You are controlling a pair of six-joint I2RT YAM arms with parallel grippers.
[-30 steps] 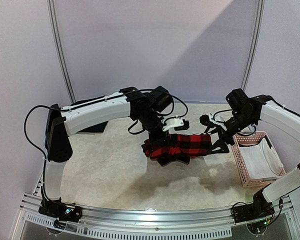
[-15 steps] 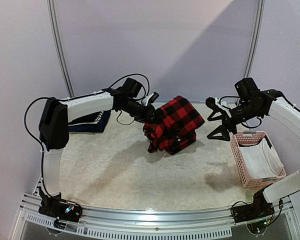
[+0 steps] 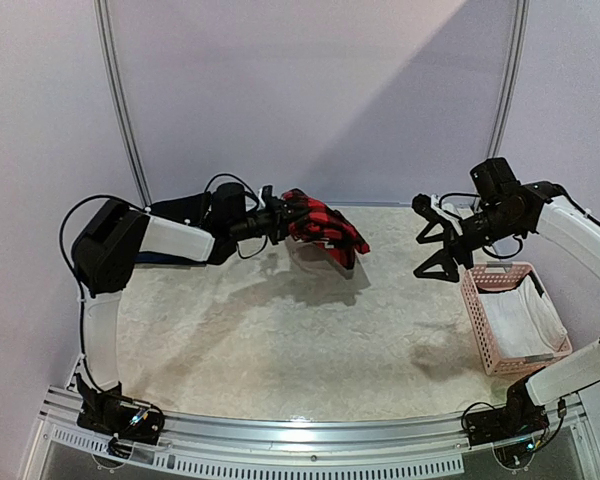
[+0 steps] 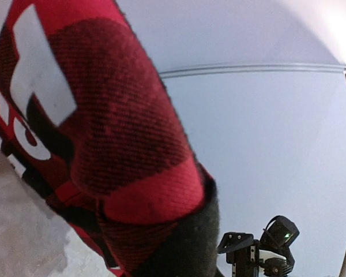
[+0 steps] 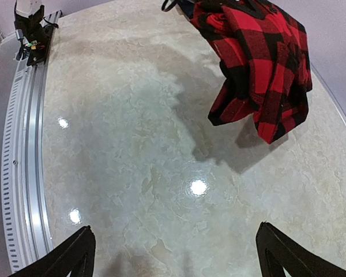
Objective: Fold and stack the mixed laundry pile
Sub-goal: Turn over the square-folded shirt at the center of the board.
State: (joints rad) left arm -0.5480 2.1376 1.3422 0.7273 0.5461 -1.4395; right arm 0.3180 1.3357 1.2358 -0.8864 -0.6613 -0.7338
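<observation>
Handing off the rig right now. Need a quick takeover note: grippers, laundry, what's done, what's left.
Left gripper: shut on the plaid shirt, which hangs bunched in the air over the far side of the table.
Right gripper: open, empty, beside the pink basket.
A white cloth lies in the basket.
Done: shirt picked up.
Left: lay it down, fold, stack; probably the cloth next.

No legible text anywhere except the big white letters on the plaid shirt
</observation>
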